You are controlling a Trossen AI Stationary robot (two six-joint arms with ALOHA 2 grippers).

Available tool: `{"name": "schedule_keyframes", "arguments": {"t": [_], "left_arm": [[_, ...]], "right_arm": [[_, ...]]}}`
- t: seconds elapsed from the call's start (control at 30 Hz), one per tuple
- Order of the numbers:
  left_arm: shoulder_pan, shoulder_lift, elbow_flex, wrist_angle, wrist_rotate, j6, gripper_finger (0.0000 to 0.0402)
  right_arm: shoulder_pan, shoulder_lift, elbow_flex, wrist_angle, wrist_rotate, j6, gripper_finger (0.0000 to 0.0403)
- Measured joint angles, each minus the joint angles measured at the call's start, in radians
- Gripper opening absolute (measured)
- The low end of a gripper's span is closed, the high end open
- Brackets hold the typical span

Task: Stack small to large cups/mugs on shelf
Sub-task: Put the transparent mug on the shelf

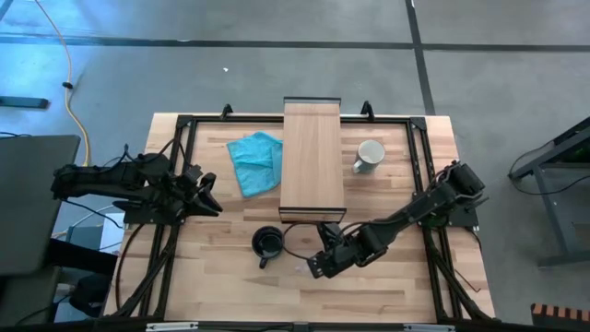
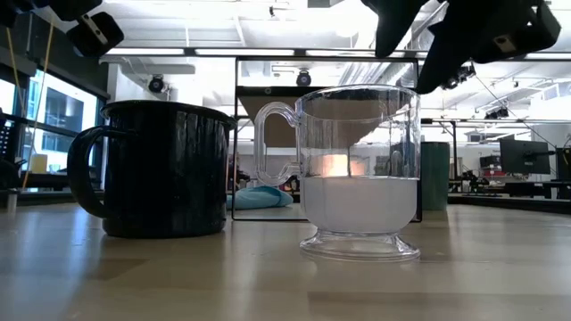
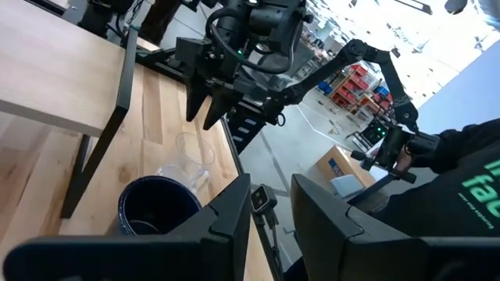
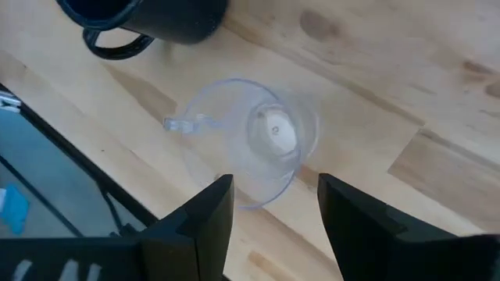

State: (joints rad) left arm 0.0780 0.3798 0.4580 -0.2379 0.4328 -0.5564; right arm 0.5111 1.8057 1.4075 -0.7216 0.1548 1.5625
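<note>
currently: clear glass cup [image 4: 254,144] upright on the counter [image 1: 387,295], near edge, just right of the black mug [image 1: 267,243]; right claw [image 4: 269,203] released, poised above it. best lowered squarely, fingers straddling the rim, handle avoided. left claw [image 1: 210,195] waits far left, grasping nothing.

A grey concrete floor [image 1: 277,83] is seen around the light-wood counter [image 1: 396,286], crossed by dark lines [image 1: 419,55]. A yellow cable [image 1: 69,65] is laid over the floor on the left. In the low view, ceiling strip lights [image 2: 268,52] and a white ceiling are shown, with a window [image 2: 62,120] at the left and desks with monitors [image 2: 522,156] at the far right. A cardboard box [image 3: 332,168] is visible on the floor.
</note>
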Motion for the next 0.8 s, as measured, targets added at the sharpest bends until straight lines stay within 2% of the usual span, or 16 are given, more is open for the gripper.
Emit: {"name": "schedule_keyframes", "arguments": {"t": [0.47, 0.8], "left_arm": [[0.0, 0.0, 0.0, 0.001, 0.0, -0.027, 0.0083], [0.0, 0.0, 0.0, 0.0, 0.0, -0.028, 0.0083]], "right_arm": [[-0.049, 0.0, 0.0, -0.011, -0.005, -0.148, 0.0179], [-0.053, 0.029, 0.0, -0.013, -0.053, -0.154, 0.0179]]}}
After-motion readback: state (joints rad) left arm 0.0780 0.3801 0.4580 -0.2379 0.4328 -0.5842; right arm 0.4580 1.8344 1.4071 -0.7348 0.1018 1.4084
